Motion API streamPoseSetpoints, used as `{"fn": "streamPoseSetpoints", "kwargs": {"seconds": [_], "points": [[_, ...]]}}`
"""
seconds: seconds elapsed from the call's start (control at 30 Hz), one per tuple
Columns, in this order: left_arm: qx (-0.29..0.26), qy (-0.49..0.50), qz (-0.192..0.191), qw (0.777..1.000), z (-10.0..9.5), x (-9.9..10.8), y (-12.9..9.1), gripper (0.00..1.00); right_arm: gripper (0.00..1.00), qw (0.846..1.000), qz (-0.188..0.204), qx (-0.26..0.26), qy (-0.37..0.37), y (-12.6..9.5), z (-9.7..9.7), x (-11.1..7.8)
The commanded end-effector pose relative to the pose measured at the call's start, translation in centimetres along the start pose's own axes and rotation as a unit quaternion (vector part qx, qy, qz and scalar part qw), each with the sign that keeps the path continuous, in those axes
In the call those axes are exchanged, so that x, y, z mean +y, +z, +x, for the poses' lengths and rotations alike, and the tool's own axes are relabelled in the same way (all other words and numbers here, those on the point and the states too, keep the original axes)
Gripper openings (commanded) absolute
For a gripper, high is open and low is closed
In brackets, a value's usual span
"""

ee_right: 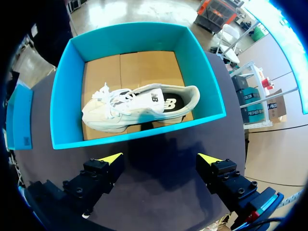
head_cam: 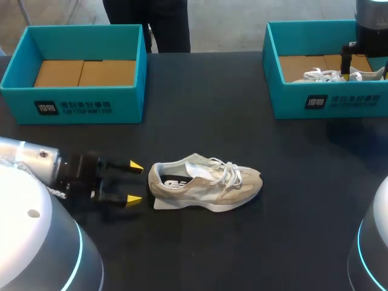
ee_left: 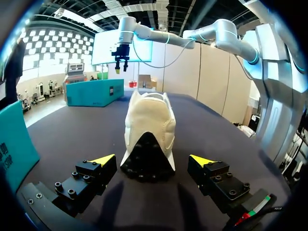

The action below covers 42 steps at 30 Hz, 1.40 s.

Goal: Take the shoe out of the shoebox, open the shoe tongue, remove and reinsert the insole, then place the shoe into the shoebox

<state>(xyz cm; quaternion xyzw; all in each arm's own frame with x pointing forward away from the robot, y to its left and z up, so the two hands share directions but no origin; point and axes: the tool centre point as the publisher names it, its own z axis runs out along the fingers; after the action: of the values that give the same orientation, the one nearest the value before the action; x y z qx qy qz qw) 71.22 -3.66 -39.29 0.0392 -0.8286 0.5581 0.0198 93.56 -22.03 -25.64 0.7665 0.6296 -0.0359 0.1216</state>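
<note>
Left gripper (head_cam: 135, 182), wide open, empty, at the shoe's (head_cam: 206, 185) 9 o'clock: I'd pinch the heel (head_cam: 155, 180) squarely. Right gripper (ee_right: 160, 159), open too.

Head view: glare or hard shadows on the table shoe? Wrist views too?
Head view: no glare on the shoe, only a soft shadow beneath it on the table. Left wrist view: its heel, facing the left gripper, is evenly lit. Right wrist view: the boxed shoe is evenly lit, no glare.
</note>
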Motion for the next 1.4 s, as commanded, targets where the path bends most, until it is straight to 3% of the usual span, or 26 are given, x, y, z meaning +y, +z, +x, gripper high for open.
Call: {"fn": "streamPoseSetpoints", "kwargs": {"seconds": [0.03,0.4,1.27,1.33,1.37,1.4], "points": [[-0.003,-0.002,0.000,1.000,-0.4,0.5,1.1,1.00,1.00,1.000,-0.001,0.001,0.001,0.0,0.0,-0.1],[0.002,-0.008,-0.013,1.000,-0.7,1.1,3.8,1.00,1.00,1.000,-0.001,0.001,0.001,0.0,0.0,-0.1],[0.019,-0.006,-0.016,1.000,-1.0,0.2,7.3,1.00,1.00,1.000,-0.001,0.001,0.001,0.0,0.0,-0.1],[0.020,-0.005,-0.017,1.000,-1.0,0.2,7.4,0.78,1.00,1.000,-0.001,0.001,0.001,0.0,0.0,-0.1],[0.021,-0.004,-0.017,1.000,-1.0,0.2,7.4,0.57,1.00,1.000,-0.001,0.001,0.001,0.0,0.0,-0.1],[0.022,-0.002,-0.018,1.000,-1.0,0.2,7.4,0.48,1.00,1.000,-0.001,0.001,0.001,0.0,0.0,-0.1]]}}
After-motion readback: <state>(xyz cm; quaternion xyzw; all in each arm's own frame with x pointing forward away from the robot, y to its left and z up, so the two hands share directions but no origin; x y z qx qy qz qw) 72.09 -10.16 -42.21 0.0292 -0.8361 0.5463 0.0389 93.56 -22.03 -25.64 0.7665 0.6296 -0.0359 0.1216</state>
